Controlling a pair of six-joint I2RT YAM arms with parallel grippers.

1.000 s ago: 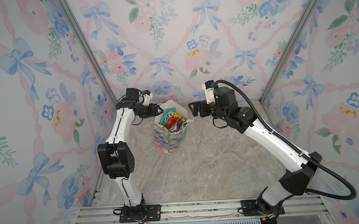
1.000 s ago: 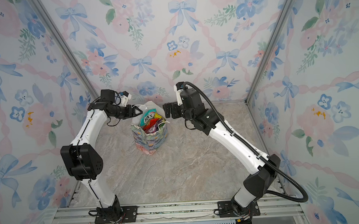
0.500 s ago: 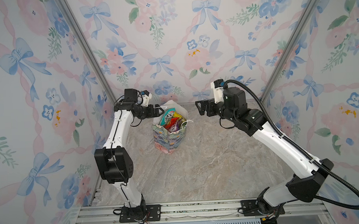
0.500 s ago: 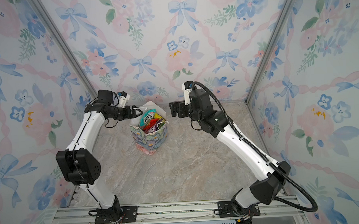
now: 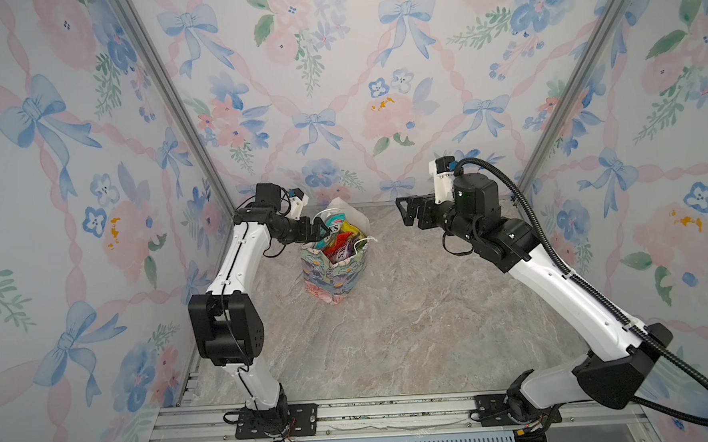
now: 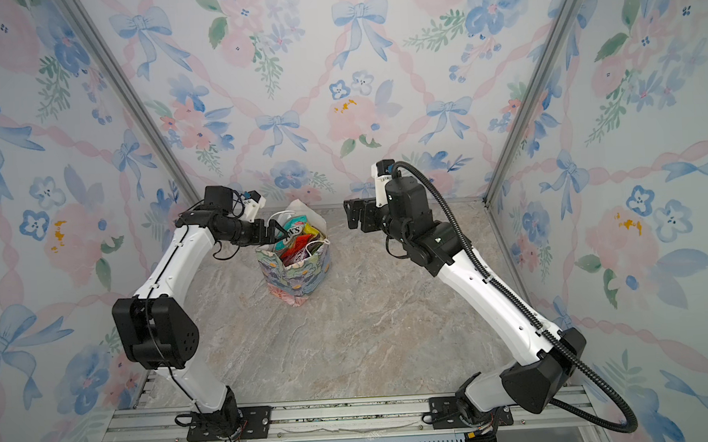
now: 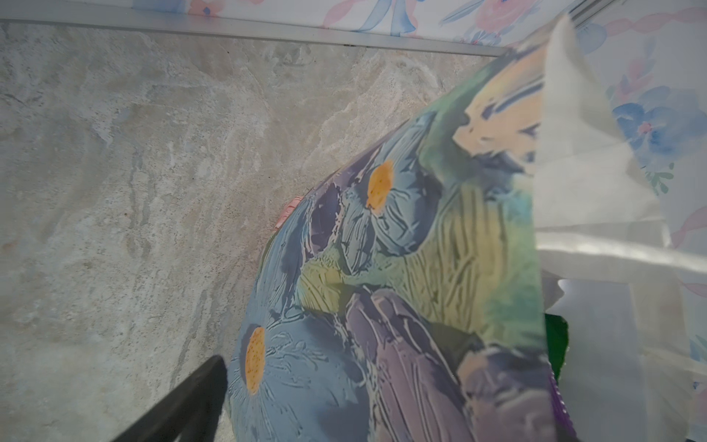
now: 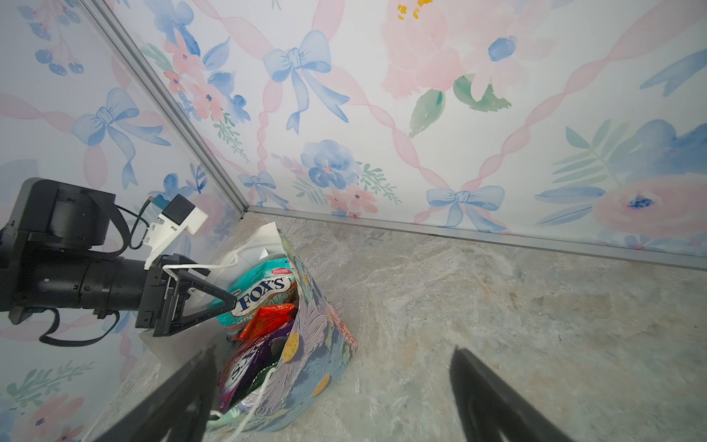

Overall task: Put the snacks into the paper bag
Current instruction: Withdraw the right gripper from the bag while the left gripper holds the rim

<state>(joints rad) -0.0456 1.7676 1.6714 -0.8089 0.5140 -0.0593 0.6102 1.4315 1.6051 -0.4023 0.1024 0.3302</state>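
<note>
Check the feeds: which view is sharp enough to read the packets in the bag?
Right wrist view: sharp; the teal packet reads FOX'S, only the right gripper's fingers are blurred. Left wrist view: too close, the bag fills about half of it, soft, its white inside washed out. Both top views: even light, no hard shadows, bag small in frame.

The paper bag [image 8: 319, 359] carries a brushy floral print of blue, purple, green and pink with orange-yellow flower centres, and it is white inside. The snacks [image 5: 339, 241] in it are a teal packet [image 8: 264, 291] with white "FOX'S" lettering, an orange-red packet [image 8: 269, 319], a purple packet [image 8: 245, 369] and a green packet [image 7: 556, 344]. The desk [image 5: 391, 332] is grey-beige with marble veining, and the walls [image 5: 337, 85] are pale with pink ribbons, blue bows and pink and blue flowers.
</note>
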